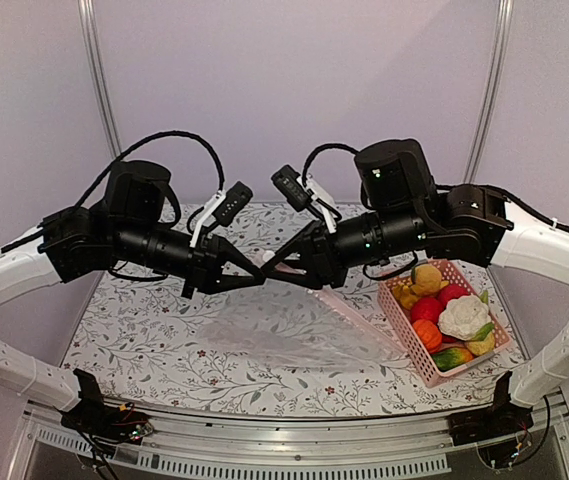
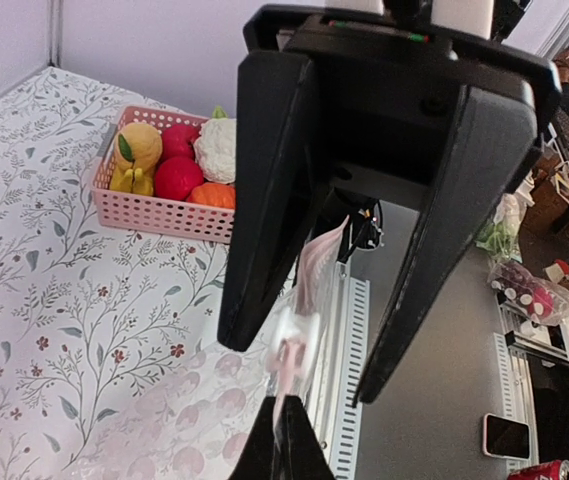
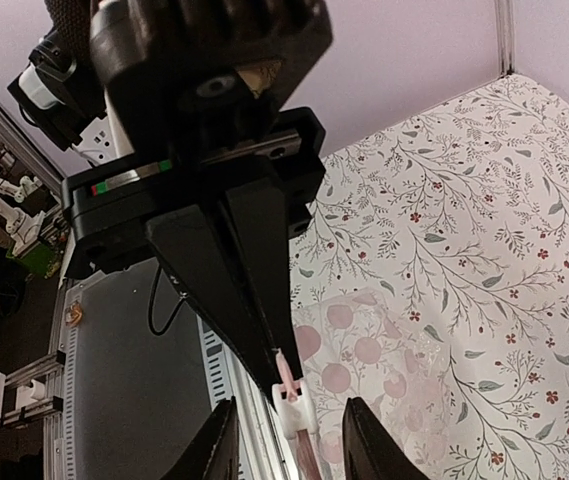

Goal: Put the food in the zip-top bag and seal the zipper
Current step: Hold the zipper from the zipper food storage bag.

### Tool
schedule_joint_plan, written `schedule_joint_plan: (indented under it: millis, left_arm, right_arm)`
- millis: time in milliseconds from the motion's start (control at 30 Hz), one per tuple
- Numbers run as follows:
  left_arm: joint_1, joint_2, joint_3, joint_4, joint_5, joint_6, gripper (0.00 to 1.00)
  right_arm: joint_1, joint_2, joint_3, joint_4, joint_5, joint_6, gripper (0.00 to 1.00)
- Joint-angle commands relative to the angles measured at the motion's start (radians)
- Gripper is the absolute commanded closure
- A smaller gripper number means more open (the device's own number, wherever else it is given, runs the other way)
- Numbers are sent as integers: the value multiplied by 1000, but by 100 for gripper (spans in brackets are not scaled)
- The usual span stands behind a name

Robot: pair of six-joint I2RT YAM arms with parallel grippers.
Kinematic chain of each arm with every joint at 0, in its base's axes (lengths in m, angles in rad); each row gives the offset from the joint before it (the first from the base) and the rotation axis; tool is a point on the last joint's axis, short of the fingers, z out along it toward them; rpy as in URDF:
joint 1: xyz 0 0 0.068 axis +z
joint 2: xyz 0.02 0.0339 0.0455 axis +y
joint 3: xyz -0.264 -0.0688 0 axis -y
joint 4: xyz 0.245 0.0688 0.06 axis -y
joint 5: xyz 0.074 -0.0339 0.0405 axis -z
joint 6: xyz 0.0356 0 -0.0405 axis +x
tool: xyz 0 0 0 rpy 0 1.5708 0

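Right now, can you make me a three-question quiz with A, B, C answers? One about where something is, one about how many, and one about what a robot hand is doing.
1. Where is the food?
A. In the pink basket
B. On a plate
C. On the floor

2. How many red round fruits are there?
A. Five
B. Two
C. None

3. What is the left gripper doing?
A. Standing wide open on nothing
B. Gripping the basket
C. Shut on the zipper strip

Answers:
1. A, because every piece sits piled inside the basket at the table's right side.
2. B, because the left wrist view shows just two red balls beside the cauliflower.
3. C, because its two fingers meet in a point with the pink strip pinched between them.
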Motion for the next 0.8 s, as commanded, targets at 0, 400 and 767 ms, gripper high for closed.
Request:
schedule_joint_plan:
  millis: [0, 400, 767]
  left_arm:
    - [-14, 7, 16, 3, 8, -10, 100]
    - [-14, 15, 16, 11, 9, -16, 100]
    - [-13, 26, 17, 7, 1, -25, 100]
  right_arm:
    - [4, 11, 25, 22, -9, -9, 66]
    - [3, 1, 21, 37, 4, -18, 78]
    - [4, -9, 10, 39, 14, -24, 96]
